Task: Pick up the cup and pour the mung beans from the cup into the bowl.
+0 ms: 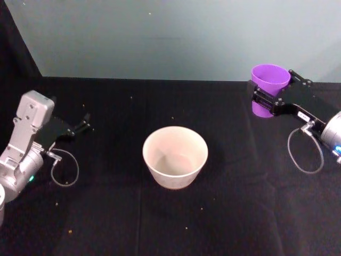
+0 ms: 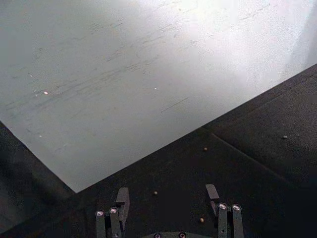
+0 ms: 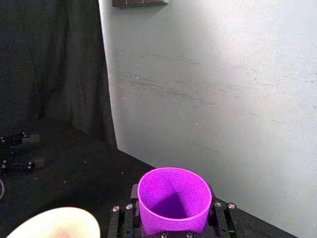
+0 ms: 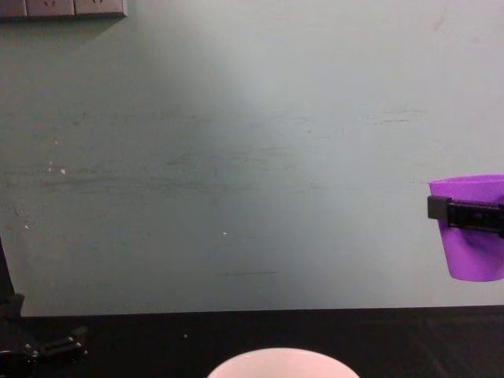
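Cup [image 1: 269, 79] aloft in right gripper [image 1: 272, 93], left gripper [image 1: 83, 124] low

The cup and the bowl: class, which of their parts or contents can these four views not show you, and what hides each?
- Floor of the cup, right wrist view: its near wall and its own shadow cover it, so mung beans cannot be made out.
- Far side of the cup, chest view: cut off by the right edge.
- The bowl, chest view: the bottom edge cuts off everything below its rim.

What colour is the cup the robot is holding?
The cup is bright purple, clearest in the right wrist view.
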You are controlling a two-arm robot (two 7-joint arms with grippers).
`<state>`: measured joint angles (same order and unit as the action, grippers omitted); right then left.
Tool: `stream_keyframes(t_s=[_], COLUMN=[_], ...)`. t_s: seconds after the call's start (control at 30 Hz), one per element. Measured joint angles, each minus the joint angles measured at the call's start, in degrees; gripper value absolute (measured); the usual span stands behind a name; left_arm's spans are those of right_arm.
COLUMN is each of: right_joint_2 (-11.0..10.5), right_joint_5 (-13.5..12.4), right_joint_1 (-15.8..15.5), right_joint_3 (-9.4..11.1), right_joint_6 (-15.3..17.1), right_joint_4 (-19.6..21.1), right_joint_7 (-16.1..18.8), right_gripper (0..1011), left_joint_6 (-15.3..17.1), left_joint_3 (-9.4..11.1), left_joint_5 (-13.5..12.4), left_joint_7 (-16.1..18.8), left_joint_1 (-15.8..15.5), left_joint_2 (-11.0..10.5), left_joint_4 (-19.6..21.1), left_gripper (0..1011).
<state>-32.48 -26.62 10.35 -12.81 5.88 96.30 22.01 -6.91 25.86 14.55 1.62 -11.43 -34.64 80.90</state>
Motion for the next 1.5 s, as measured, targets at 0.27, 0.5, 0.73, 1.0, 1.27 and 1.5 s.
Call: stream_keyframes(t_s=[0.27, 0.5, 0.73, 1.0, 1.27, 1.5], right_joint_2=[0.0, 0.0, 0.0, 0.0, 0.0, 0.0], right_joint_5=[0.0, 0.0, 0.0, 0.0, 0.0, 0.0], right_joint_1=[0.0, 0.0, 0.0, 0.0, 0.0, 0.0], right_joint_3=[0.0, 0.0, 0.0, 0.0, 0.0, 0.0], right_joint_6=[0.0, 0.0, 0.0, 0.0, 0.0, 0.0], right_joint_4=[0.0, 0.0, 0.01, 0.0, 0.0, 0.0], right_joint_7=[0.0, 0.0, 0.0, 0.0, 0.0, 0.0], right_gripper=[735, 735, 735, 735, 735, 735], left_joint_6=[0.0, 0.0, 0.0, 0.0, 0.0, 0.0], left_joint_3=[0.0, 0.0, 0.0, 0.0, 0.0, 0.0], left_joint_5=[0.0, 0.0, 0.0, 0.0, 0.0, 0.0], left_joint_7=[0.0, 0.0, 0.0, 0.0, 0.0, 0.0], left_joint_1=[0.0, 0.0, 0.0, 0.0, 0.0, 0.0], left_joint_2=[0.0, 0.0, 0.0, 0.0, 0.0, 0.0], left_joint_4=[0.0, 0.0, 0.0, 0.0, 0.0, 0.0], left_gripper=[1000, 1000, 1000, 1000, 1000, 1000])
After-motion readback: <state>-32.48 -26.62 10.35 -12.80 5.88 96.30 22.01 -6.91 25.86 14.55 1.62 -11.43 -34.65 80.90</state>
